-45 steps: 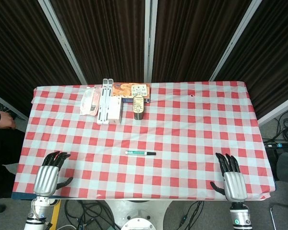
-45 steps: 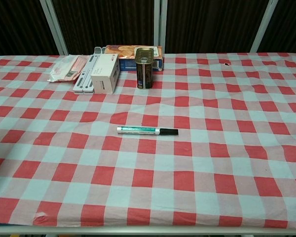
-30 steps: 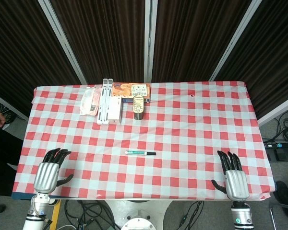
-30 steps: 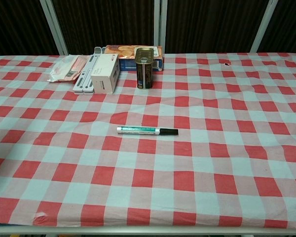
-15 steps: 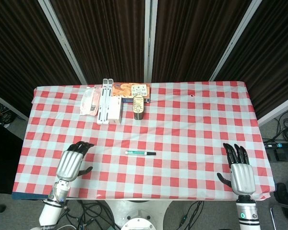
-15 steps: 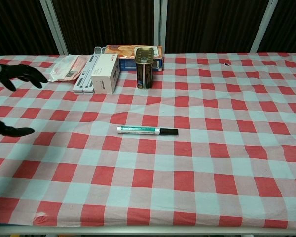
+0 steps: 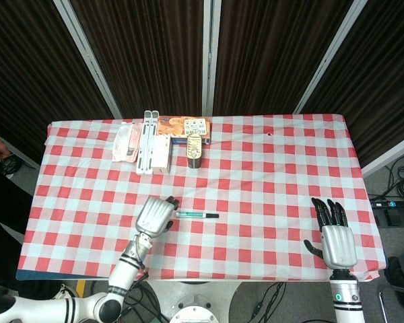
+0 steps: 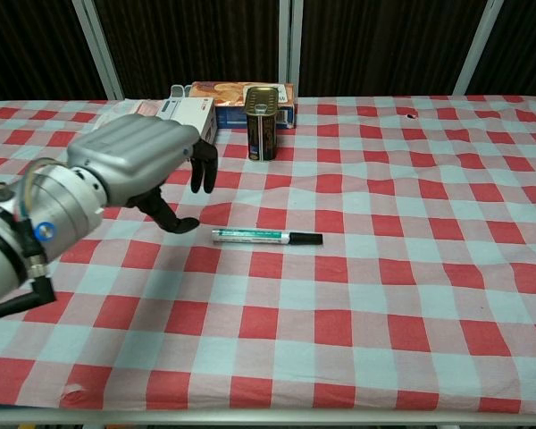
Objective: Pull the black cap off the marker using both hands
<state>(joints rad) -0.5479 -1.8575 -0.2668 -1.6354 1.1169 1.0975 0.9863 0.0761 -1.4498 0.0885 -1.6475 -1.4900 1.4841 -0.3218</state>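
The marker [image 7: 196, 214] [image 8: 265, 237] lies flat near the middle of the checked table, white-and-teal body to the left, black cap [image 7: 212, 215] [image 8: 305, 239] at its right end. My left hand [image 7: 154, 215] [image 8: 138, 165] hovers just left of the marker's body end, fingers apart and curved downward, holding nothing and not touching the marker. My right hand [image 7: 335, 237] is far off at the table's front right edge, fingers spread, empty; the chest view does not show it.
At the back left stand a white box [image 8: 191, 130], a white folded rack [image 7: 146, 141], a pink packet [image 7: 125, 141], a dark tin can [image 7: 195, 148] [image 8: 262, 136] and a printed flat box [image 7: 183, 126].
My left hand has swept from the front left corner rightward to just beside the marker's left end. The right hand has barely shifted. The marker has not moved.
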